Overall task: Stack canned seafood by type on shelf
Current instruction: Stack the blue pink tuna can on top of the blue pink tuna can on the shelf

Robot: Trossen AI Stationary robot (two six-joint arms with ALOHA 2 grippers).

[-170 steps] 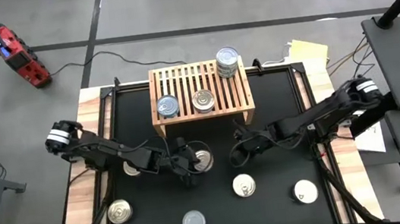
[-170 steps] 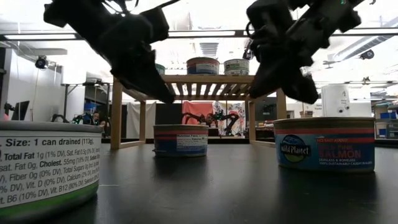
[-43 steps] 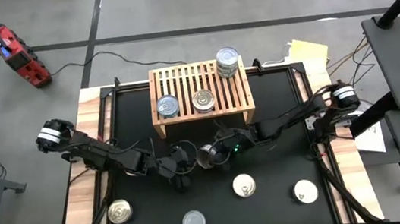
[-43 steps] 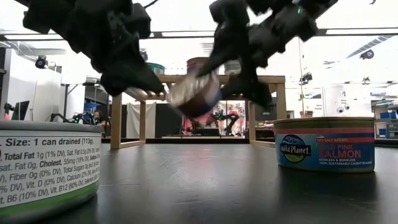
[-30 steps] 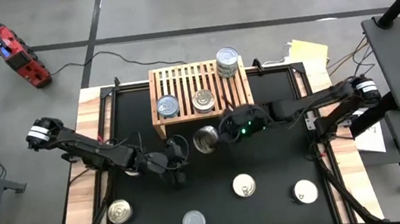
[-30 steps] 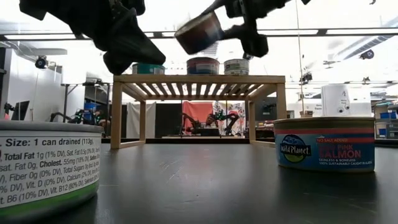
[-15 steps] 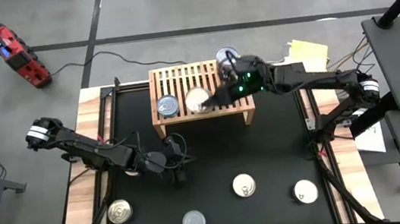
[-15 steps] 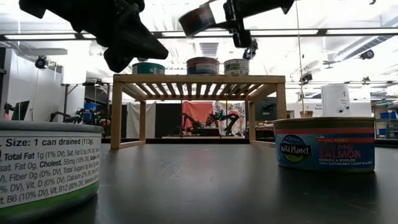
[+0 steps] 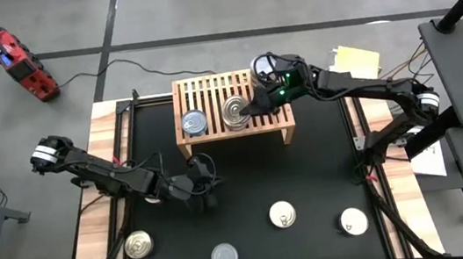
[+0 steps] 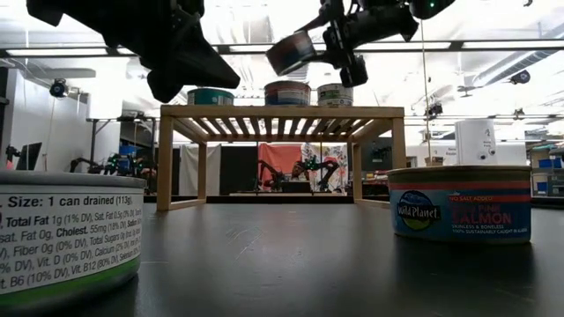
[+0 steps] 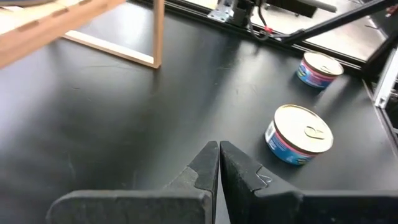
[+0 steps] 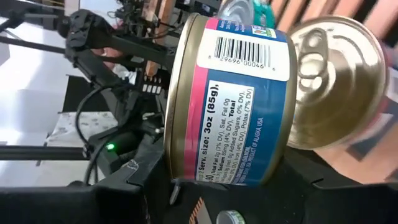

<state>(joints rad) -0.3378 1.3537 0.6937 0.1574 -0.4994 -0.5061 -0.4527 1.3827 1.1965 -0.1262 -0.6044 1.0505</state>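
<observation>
Near edge: four loose tins (image 9: 282,215) wait on mat (image 9: 324,162), unsorted.

Mid-table: left gripper (image 9: 203,186) hangs idle above mat, jaws pinched together on nothing.

Far side — your right gripper (image 9: 257,106) is over shelf (image 9: 209,92), jaws clamped on held can (image 12: 230,99), carried tilted just above gold-lidded can (image 9: 235,111) on slats.

Step in hand: placing this tin on its match. Next you likely need to level can, centre it over lid beneath, lower to contact — then release.
</observation>
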